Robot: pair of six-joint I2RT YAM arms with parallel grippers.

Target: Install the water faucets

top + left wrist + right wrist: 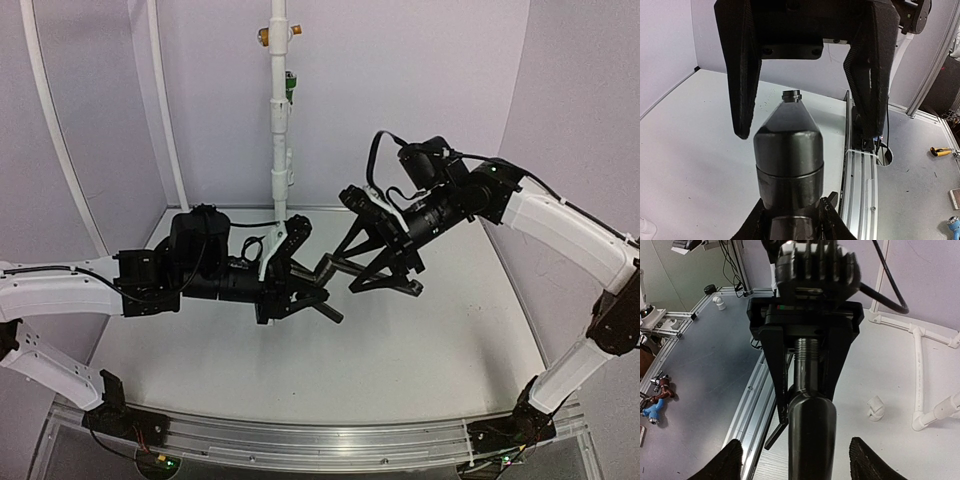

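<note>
- Table (400, 350): white top; we take the white pipe (279, 120) standing at its back as our landmark.
- Left arm (60, 290): white links with black joints. It reaches in from the left of the pipe and ends in front of the pipe's foot.
- Right arm (560, 225): same build. It reaches in from the right of the pipe and bends down toward the same place.
- White pipe: upright, tall and thin, made of jointed sections.
- Left gripper (792, 222): black. Its fingers are clamped on the faucet's threaded end, in front of the pipe's foot.
- Right gripper (799, 460): black, facing the left gripper just to the right of the pipe's foot. Its fingers stand apart on either side of the faucet's body, and we see a gap on both sides.
- Water faucet (787, 155): black metal with a long, straight tube. It is held above the table in front of the pipe's foot and points at the right gripper.
- Orange fitting (264, 36): near the top of the pipe.
- Green fitting (290, 88): on the pipe, below the orange one.
</note>
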